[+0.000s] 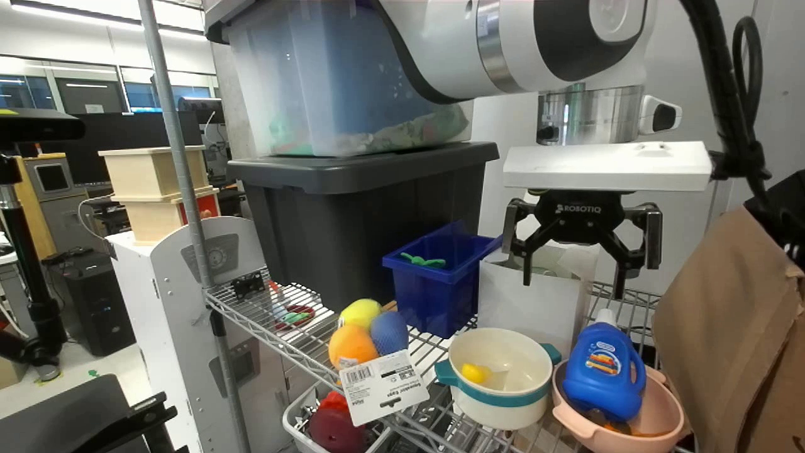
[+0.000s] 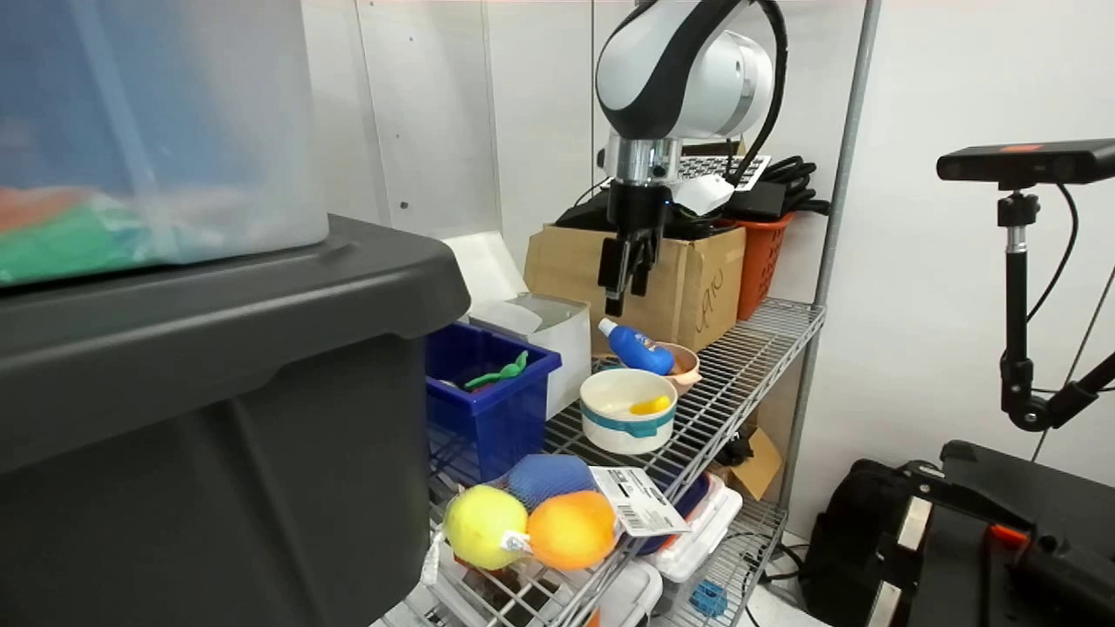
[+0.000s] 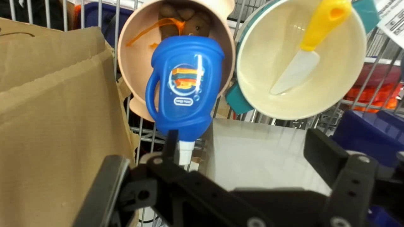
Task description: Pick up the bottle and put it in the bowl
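The blue bottle (image 1: 602,374) leans tilted in the orange-tan bowl (image 1: 619,443). Its base is inside the bowl and its white cap sticks out past the rim. The bottle (image 2: 638,350) and bowl (image 2: 688,373) also show in an exterior view, the bowl partly hidden. In the wrist view the bottle (image 3: 189,78) covers much of the bowl (image 3: 136,71), which also holds a brown thing and orange bits. My gripper (image 1: 573,282) is open and empty, hanging above the bottle, apart from it. It also shows edge-on in an exterior view (image 2: 627,294). In the wrist view, my gripper's (image 3: 244,143) left finger appears near the cap.
The white bowl with teal rim (image 1: 500,377) stands beside the tan bowl, holding a yellow-handled toy knife (image 3: 315,37). A brown cardboard box (image 1: 723,327), white box (image 1: 528,296), blue bin (image 1: 434,283) and netted balls (image 2: 527,514) stand on the wire shelf (image 2: 740,366).
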